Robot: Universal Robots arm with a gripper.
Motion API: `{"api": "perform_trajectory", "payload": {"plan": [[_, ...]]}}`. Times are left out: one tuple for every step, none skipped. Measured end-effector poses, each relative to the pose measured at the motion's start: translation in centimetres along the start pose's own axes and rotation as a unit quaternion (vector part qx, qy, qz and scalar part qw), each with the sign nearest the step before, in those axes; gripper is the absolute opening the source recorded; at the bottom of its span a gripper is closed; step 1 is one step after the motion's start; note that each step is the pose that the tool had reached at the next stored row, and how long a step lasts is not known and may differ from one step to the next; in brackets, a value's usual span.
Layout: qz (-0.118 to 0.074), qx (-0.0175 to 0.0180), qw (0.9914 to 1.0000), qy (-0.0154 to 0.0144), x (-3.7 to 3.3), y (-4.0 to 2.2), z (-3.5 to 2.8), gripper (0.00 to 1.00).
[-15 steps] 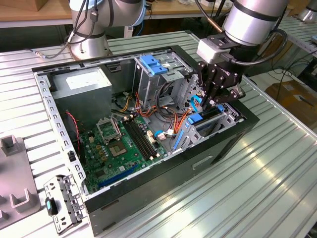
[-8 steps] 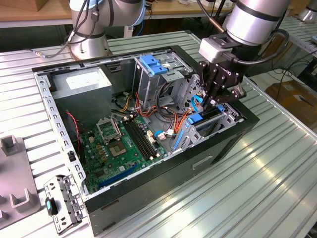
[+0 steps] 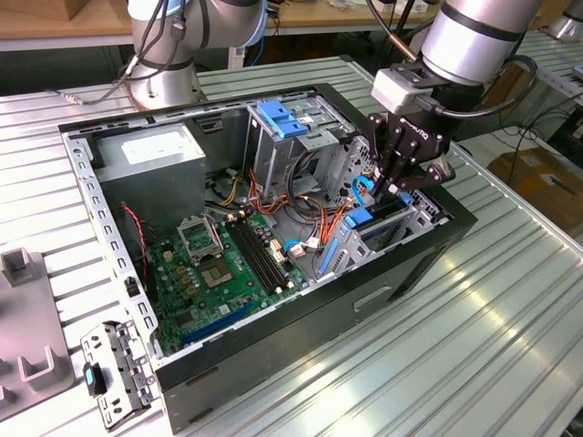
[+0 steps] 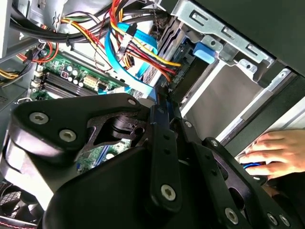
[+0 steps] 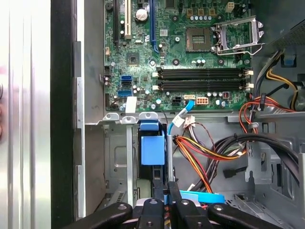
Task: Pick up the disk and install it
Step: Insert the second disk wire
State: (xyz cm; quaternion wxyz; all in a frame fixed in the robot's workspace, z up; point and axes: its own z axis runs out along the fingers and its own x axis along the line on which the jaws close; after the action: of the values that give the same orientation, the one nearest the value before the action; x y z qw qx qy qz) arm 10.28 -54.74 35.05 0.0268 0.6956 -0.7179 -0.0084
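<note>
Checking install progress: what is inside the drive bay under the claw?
A blue carrier piece stands in the bay, with the claw right at its edge. The disk body itself is covered by the bay walls and claw.

We see just the blue end tab [image 5: 152, 149] of the silver-grey hard disk in the first wrist view; its metal body sits hidden inside the grey metal drive cage [image 3: 401, 223]. The black gripper [image 3: 397, 187] covers the disk's top edge in the exterior view, but its fingers are nearly closed. Beside the cage, a person's hand [image 4: 274, 155] is cut off by the second wrist view's edge.
</note>
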Motion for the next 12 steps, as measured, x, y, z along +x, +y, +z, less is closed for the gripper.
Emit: {"api": "perform_trajectory", "payload": {"plan": [[0.001, -0.0004, 1.00000, -0.0001, 0.00, -0.06, 0.00, 0.16], [0.003, -0.0011, 0.99999, -0.0003, 0.01, -0.09, 0.02, 0.16], [0.005, -0.0019, 0.99999, -0.0004, 0.01, -0.12, 0.03, 0.16], [0.006, -0.0026, 0.99998, -0.0004, 0.02, -0.13, 0.04, 0.16], [0.008, -0.0035, 0.99996, -0.0004, 0.03, -0.15, 0.06, 0.16], [0.010, -0.0043, 0.99994, -0.0004, 0.03, -0.16, 0.09, 0.16], [0.013, -0.0052, 0.99990, -0.0005, 0.03, -0.17, 0.13, 0.16], [0.015, -0.0059, 0.99987, -0.0006, 0.03, -0.19, 0.17, 0.16], [0.017, -0.0064, 0.99984, -0.0008, 0.03, -0.26, 0.21, 0.16], [0.018, -0.0065, 0.99982, -0.0009, 0.04, -0.30, 0.23, 0.16], [0.020, -0.0066, 0.99979, -0.0008, 0.05, -0.36, 0.22, 0.16], [0.021, -0.0066, 0.99976, -0.0009, 0.05, -0.36, 0.22, 0.16]]}}
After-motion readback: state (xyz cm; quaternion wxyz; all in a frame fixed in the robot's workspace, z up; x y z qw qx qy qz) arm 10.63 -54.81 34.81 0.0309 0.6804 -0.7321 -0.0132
